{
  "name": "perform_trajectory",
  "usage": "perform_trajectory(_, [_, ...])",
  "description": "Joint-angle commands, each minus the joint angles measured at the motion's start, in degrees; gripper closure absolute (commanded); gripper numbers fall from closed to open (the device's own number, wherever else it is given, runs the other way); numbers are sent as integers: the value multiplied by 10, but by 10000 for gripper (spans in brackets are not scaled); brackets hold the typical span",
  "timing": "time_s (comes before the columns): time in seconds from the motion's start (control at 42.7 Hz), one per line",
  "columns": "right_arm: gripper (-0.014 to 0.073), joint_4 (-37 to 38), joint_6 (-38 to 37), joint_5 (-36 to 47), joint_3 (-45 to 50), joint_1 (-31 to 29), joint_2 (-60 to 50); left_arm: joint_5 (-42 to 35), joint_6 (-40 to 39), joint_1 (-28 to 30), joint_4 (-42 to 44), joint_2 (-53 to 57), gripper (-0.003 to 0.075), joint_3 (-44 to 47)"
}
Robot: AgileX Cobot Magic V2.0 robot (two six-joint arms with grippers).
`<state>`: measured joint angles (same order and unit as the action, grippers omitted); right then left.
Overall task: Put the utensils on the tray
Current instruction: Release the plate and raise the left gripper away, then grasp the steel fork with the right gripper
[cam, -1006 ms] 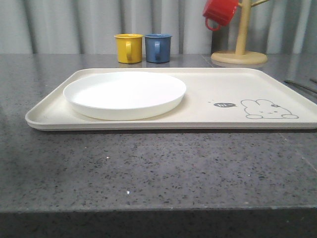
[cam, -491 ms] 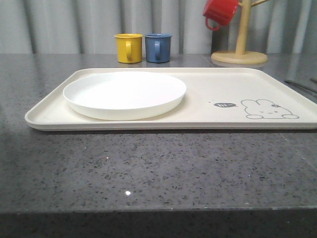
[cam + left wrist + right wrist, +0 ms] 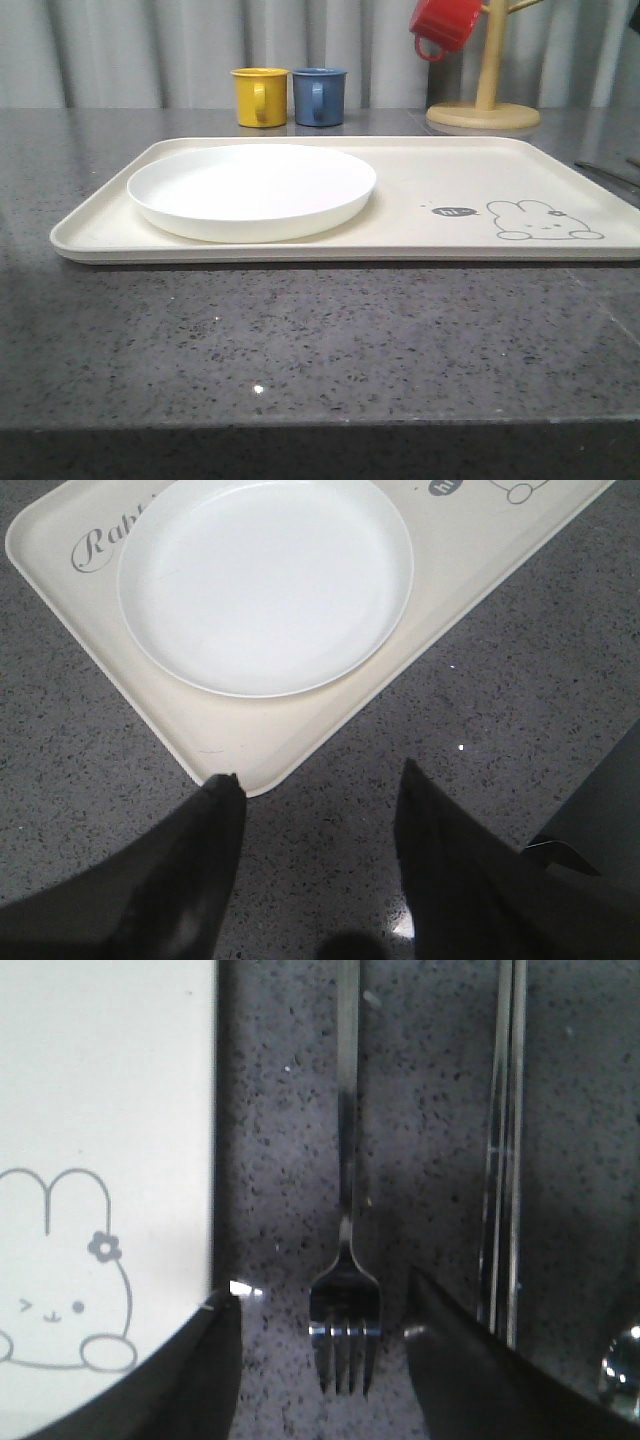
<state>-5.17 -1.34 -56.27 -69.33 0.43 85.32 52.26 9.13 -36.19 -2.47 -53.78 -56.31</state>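
Facing forward, the round white shallow plate [image 3: 252,190] sits at nine o'clock on the large cream plastic tray [image 3: 440,165]. Left gripper [image 3: 318,792], released, reveals "Rab" script. Right gripper [image 3: 325,1305], released, straddles the slim silver fork [image 3: 343,1290] beside flat metal chopsticks [image 3: 503,1140].

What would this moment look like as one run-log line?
plate on tray | fork on table, off tray | right fingers open around fork | left open, empty

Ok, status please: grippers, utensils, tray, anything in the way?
Both jaws open, empty. Right gripper over fork on the counter beside tray; chopsticks further out. Plate on tray. Nothing in the way.
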Motion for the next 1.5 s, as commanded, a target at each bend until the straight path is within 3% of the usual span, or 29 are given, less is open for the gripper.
perform_trajectory(0.0, [191, -4, 6, 4, -44, -1, 19, -34, -7, -5, -2, 7, 373, -14])
perform_trajectory(0.14, [202, -1, 13, -6, -79, -1, 67, -34, -7, -5, -2, 7, 373, -14])
perform_trajectory(0.374, [297, -1, 20, -14, -115, -1, 111, -34, -7, -5, -2, 7, 373, -14])
perform_trajectory(0.655, [315, 10, 20, -25, -117, -1, 131, -34, -7, -5, -2, 7, 373, -14])
perform_trajectory(1.006, [574, 9, 20, -34, -117, -1, 127, -34, -7, -5, -2, 7, 373, -14])
perform_trajectory(1.287, [578, 3, 20, -100, -167, 17, 107, -34, -7, -5, -2, 7, 373, -14])
perform_trajectory(1.474, [578, -7, 20, -160, -236, 103, 109, -34, -7, -5, -2, 7, 373, -14])
